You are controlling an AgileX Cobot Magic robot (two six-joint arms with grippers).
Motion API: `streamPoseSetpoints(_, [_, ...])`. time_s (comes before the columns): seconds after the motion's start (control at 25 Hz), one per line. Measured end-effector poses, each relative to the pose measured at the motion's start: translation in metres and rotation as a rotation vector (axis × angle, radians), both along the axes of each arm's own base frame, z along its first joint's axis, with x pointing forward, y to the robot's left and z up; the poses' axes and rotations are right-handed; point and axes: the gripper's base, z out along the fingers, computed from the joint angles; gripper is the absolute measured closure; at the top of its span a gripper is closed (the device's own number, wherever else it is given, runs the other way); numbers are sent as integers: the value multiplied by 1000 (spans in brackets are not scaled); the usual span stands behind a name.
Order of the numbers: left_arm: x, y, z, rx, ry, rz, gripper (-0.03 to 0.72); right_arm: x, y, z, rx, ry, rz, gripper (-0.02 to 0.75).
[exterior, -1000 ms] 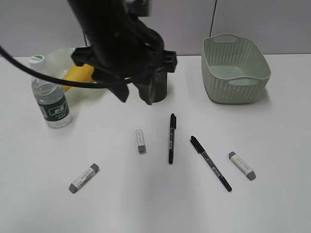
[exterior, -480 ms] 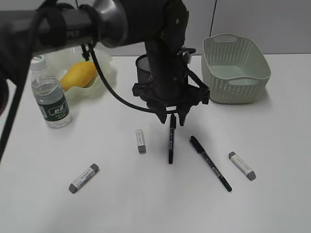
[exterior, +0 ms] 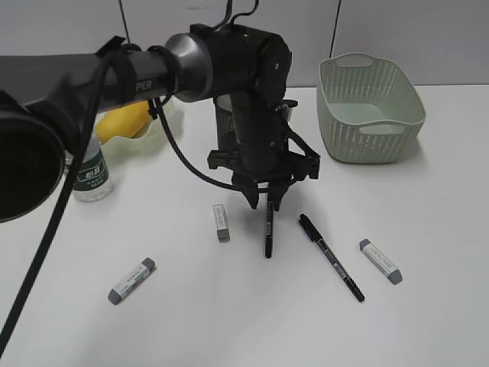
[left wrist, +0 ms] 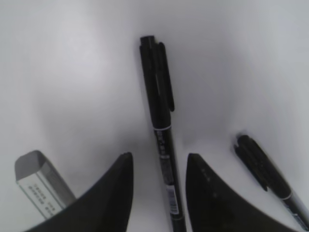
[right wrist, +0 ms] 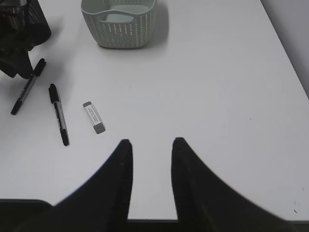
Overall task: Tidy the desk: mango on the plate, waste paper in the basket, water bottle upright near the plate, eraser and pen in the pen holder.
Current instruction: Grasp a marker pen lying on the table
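My left gripper (exterior: 263,204) hangs low over the desk (exterior: 229,321), straddling a black pen (exterior: 268,229). In the left wrist view this pen (left wrist: 161,116) lies between the open fingers (left wrist: 120,179), with a gap on each side. A second pen (exterior: 331,257) lies to its right. Three erasers (exterior: 221,222) (exterior: 131,280) (exterior: 380,261) lie flat. The mango (exterior: 126,118) rests in the plate (exterior: 162,122), and the water bottle (exterior: 93,174) stands upright beside it. The pen holder (exterior: 224,122) is mostly hidden behind the arm. The waste paper is out of view. My right gripper (right wrist: 151,142) is open and holds nothing.
The pale green basket (exterior: 370,107) stands at the back right, also seen as the basket (right wrist: 119,19) in the right wrist view. My left arm's thick black links and cable (exterior: 92,73) cross the left half of the exterior view. The desk's right edge (right wrist: 289,58) runs near my right gripper.
My left arm swung from the pen holder area to the pen and came down over it. Its jaws have narrowed around the pen. The right gripper has not changed.
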Motion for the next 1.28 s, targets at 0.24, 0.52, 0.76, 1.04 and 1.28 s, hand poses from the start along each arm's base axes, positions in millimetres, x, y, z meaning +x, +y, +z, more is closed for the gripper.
streamPoseSetpoints(0.24, [0,-1,-11,5,24,3,413,0,0,0,0,0,0,501])
streamPoseSetpoints(0.52, [0,-2,-19,15,34,3,414,0,0,0,0,-1,0,501])
streamPoseSetpoints(0.76, [0,-2,-21,18,37,-4,444,0,0,0,0,-1,0,501])
streamPoseSetpoints(1.04, [0,-2,-24,27,36,-48,459,0,0,0,0,-1,0,502])
streamPoseSetpoints(1.28, [-1,-2,-24,48,27,-103,608,0,0,0,0,-1,0,502])
